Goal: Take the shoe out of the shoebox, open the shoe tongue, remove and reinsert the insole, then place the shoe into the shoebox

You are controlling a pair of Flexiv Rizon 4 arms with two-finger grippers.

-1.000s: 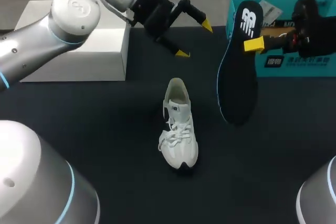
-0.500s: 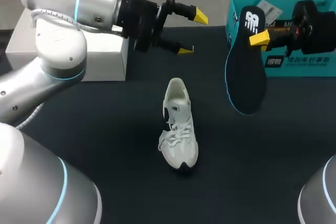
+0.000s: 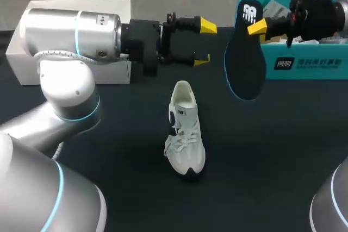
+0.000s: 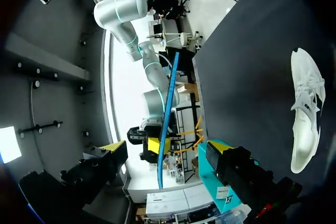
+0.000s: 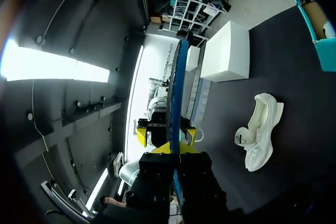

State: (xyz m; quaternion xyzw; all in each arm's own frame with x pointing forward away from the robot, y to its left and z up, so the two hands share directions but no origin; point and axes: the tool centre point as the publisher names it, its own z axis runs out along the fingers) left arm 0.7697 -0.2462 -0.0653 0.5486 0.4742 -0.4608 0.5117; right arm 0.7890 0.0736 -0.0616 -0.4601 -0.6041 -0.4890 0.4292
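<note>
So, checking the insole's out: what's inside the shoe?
The white shoe shows only pale lining at its heel opening; its laced upper hides the toe end. The insole hangs in the right gripper.

Clamping dark insole (image 3: 244, 69) at far right with right end effector (image 3: 253, 26); holding left end effector (image 3: 205, 42) spread apart beyond white shoe (image 3: 185, 131) on table (image 3: 109, 139).
</note>
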